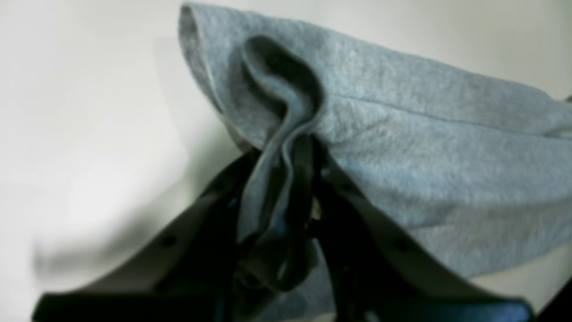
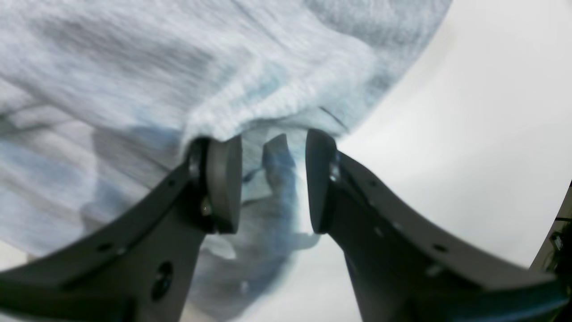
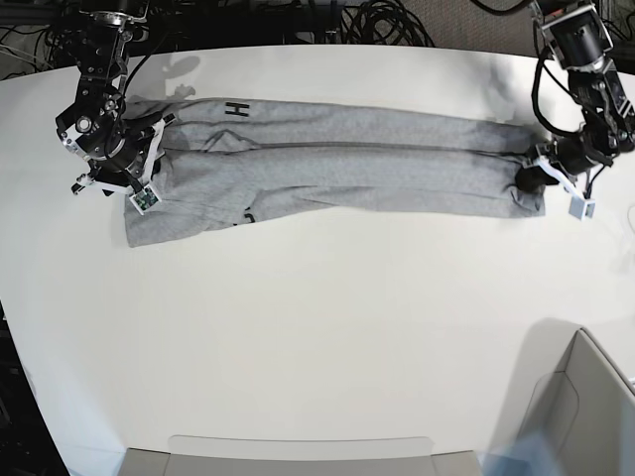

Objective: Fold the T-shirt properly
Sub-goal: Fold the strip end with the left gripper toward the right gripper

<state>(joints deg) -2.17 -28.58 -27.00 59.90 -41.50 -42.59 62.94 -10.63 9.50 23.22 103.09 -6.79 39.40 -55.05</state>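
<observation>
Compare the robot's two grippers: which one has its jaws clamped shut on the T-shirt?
The left gripper: a bunched fold of the T-shirt is pinched tight in its jaws. The right gripper has a clear gap between its pads.

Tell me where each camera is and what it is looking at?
Left wrist: sits on the left arm just behind the left gripper, looking along its black fingers, which are shut on a bunched edge of the T-shirt.
Right wrist: sits on the right arm behind the right gripper, looking past its open fingers at grey cloth and the white table.
Base: sits high up, looking down at the whole table, both arms and the long folded shirt.
Shared: all three show the same shirt and table.
</observation>
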